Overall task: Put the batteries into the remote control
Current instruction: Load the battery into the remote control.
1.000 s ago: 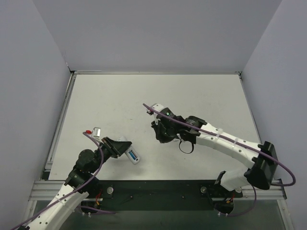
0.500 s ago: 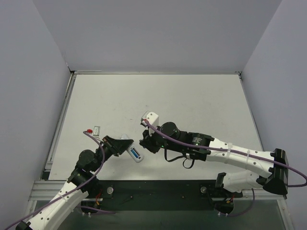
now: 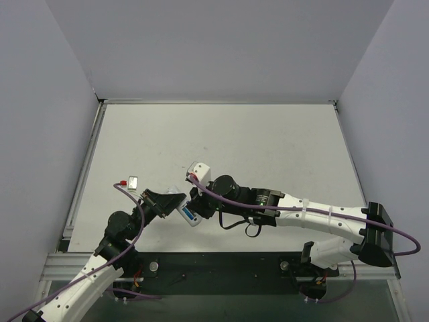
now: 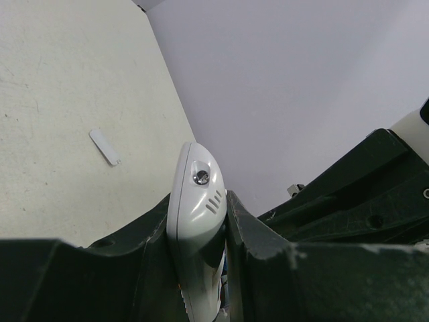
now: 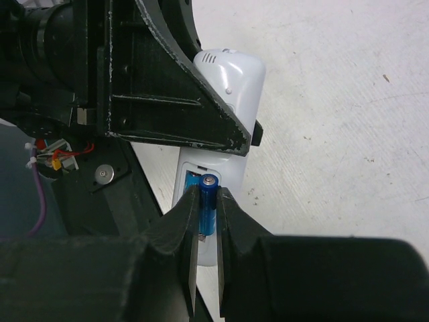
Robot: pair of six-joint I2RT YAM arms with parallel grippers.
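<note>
One battery (image 5: 192, 181) inside the remote control (image 5: 234, 80).

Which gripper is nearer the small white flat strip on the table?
Right. The left gripper, clamping the white oblong plastic remote, sits left of the strip; the right gripper, holding a blue cylindrical battery, is nearer.

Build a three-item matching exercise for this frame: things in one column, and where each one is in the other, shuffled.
Things
1. remote control
2. blue battery
3. flat white strip

Places
A. lying on the table, touched by neither gripper
B. pinched in the right gripper
C. clamped in the left gripper

Pairs: 1-C, 2-B, 3-A
</note>
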